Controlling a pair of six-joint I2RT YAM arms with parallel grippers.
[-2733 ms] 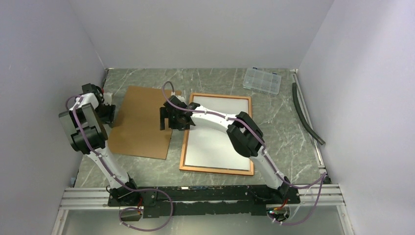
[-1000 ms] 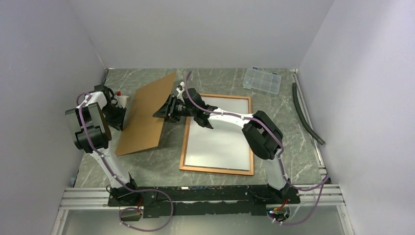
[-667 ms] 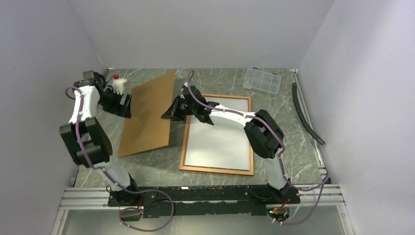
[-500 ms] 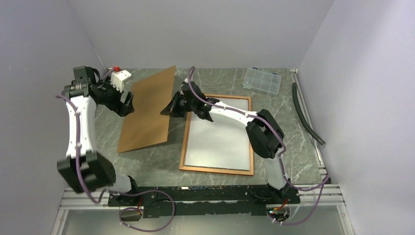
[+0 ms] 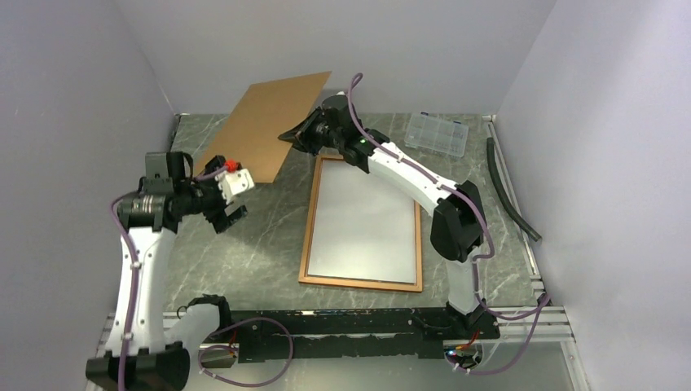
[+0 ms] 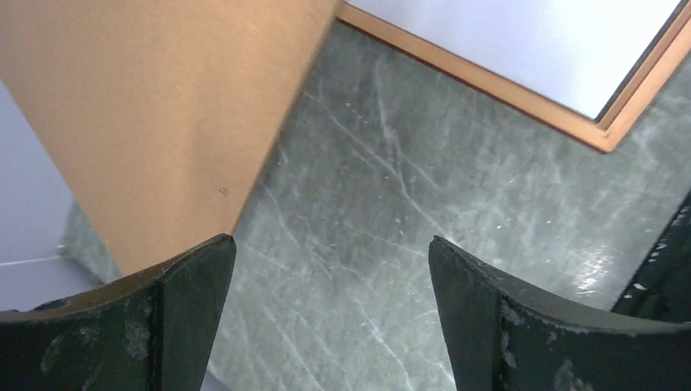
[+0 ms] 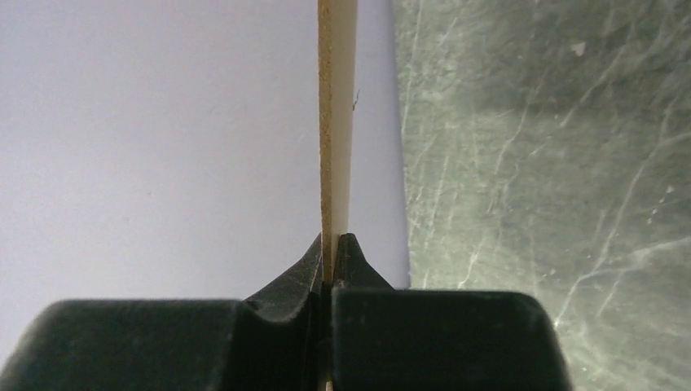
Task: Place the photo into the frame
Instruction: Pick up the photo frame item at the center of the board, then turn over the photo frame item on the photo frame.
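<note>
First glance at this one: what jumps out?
The brown backing board is up in the air at the far side, pinched by its edge in the right gripper. The frame lies flat mid-table with the photo inside, white side up; the left gripper hangs open to its left.

One frame (image 5: 358, 283), one brown board (image 5: 277, 114), one clear compartment box (image 5: 437, 133), one black hose (image 5: 504, 189).

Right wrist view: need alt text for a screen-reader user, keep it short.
The right fingers are shut on a thin brown board, seen edge-on and running straight up the middle of the picture. A pale wall fills the left side, and a green marbled table fills the right.
</note>
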